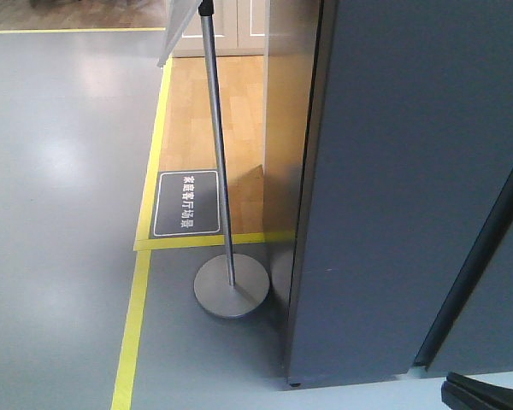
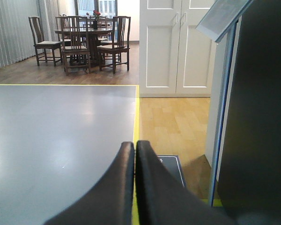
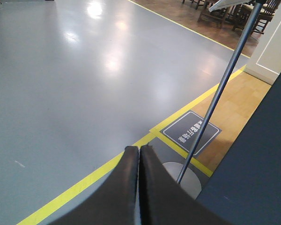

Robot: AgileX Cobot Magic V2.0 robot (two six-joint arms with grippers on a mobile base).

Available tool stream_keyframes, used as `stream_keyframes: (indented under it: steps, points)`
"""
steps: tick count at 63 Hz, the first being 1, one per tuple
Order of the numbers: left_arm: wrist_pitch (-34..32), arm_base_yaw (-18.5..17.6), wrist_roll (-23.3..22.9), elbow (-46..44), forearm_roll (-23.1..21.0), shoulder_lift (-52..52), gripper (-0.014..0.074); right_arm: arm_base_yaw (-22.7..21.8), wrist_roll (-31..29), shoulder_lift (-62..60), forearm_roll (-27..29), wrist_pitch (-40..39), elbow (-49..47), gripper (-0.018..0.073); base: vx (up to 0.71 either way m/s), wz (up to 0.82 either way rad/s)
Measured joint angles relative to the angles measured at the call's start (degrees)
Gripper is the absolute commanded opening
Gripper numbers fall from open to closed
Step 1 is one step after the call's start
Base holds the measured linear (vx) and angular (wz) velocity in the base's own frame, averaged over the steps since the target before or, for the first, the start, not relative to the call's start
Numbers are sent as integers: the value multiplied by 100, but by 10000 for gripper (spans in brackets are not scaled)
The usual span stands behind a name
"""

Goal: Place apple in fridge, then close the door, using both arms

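On my front view the fridge (image 1: 410, 188) stands upright, its long axis vertical, dark grey side panel facing me and filling the right half of the picture. I can't tell whether the door is shut from here, and I see no apple in any view.

My left gripper (image 2: 135, 146) has its fingers (image 2: 119, 183) pressed together with nothing between them; the fridge's dark wall rises just to the right of those fingertips. My right gripper (image 3: 139, 150) is likewise closed and empty, with the fridge's grey panel low to the right of the tips.

Beyond the right fingertips a sign stand (image 3: 215, 98) leans up and away, its round base (image 3: 189, 180) just past them, beside a floor sign (image 3: 191, 132) and yellow tape (image 3: 79, 187).
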Motion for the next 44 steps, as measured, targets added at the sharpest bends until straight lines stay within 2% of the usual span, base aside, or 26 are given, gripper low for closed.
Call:
stream_keyframes:
  steps: [13, 21, 31, 44]
  points:
    - [0, 0, 0, 0, 0, 0, -8, 242, 90, -86, -119, -209, 0, -3, 0, 0]
    - [0, 0, 0, 0, 0, 0, -8, 402, 769, -275, -684, -525, 0, -3, 0, 0]
    - [0, 0, 0, 0, 0, 0, -8, 480, 2536, -461, -1895, -949, 30, -3, 0, 0]
    - [0, 0, 0, 0, 0, 0, -8, 480, 5080, -819, -3355, -2385, 716, -3, 0, 0]
